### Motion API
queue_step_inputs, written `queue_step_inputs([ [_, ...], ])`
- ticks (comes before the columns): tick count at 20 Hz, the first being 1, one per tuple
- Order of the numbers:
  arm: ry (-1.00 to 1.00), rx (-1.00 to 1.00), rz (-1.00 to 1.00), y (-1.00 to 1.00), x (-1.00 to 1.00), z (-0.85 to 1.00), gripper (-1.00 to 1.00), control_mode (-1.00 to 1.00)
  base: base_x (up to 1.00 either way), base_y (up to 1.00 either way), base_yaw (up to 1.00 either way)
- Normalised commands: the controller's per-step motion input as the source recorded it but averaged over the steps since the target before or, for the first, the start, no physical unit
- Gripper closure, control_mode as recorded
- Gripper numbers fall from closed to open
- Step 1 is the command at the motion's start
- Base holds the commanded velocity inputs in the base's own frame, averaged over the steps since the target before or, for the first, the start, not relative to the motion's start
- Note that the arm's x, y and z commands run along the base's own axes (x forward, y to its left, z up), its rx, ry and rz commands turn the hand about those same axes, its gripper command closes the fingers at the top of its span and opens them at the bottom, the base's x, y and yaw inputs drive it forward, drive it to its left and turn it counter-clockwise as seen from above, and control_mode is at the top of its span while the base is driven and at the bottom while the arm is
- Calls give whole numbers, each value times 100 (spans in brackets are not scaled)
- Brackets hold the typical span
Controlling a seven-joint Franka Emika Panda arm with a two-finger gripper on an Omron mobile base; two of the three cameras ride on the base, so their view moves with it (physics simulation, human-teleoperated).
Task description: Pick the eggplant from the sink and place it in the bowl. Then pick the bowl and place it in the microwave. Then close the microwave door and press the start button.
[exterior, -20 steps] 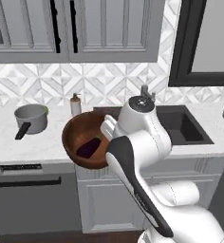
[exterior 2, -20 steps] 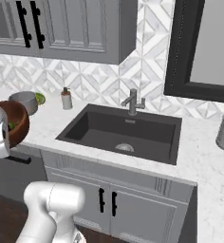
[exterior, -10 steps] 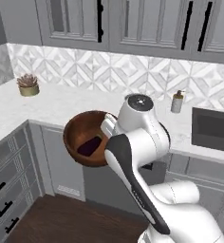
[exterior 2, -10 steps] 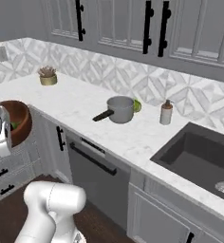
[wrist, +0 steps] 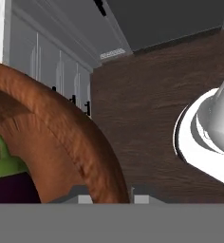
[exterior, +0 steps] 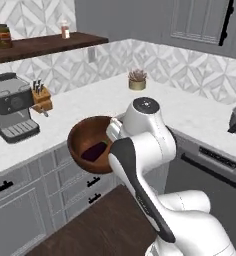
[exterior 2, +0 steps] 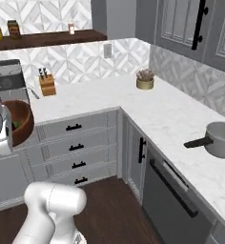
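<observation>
We had the gripper (exterior: 113,131) clamped on the wooden bowl's (exterior: 79,137) rim, eggplant (exterior: 94,151) inside, off the counter's (exterior: 85,102) front edge.

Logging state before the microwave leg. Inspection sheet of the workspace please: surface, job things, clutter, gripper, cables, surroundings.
Surface: white marbled counter running round a corner, above a dark wood floor.
Job's things: bowl held off the counter, out in front of the cabinets; eggplant lying inside it.
Clutter: coffee machine, knife block, potted plant, grey pot, jars on the shelf.
Grippers: gripper shut on the bowl's rim, fingertips hidden behind it.
Cables: nothing seen.
Surroundings: grey drawers, dishwasher front, patterned backsplash, upper cabinets.
</observation>
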Motion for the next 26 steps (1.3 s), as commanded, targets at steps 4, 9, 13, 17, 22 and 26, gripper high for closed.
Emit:
queue_step_inputs([
  [4, 0, 0, 0, 0, 0, 0, 100, 100, -32, 41, 78],
  [9, 0, 0, 0, 0, 0, 0, 100, 100, -34, 29, 76],
  [13, 0, 0, 0, 0, 0, 0, 100, 100, -41, 6, 73],
  [17, 0, 0, 0, 0, 0, 0, 100, 100, -32, 16, 74],
  [22, 0, 0, 0, 0, 0, 0, 100, 100, -3, 19, 74],
  [26, 0, 0, 0, 0, 0, 0, 100, 100, 38, 6, 67],
])
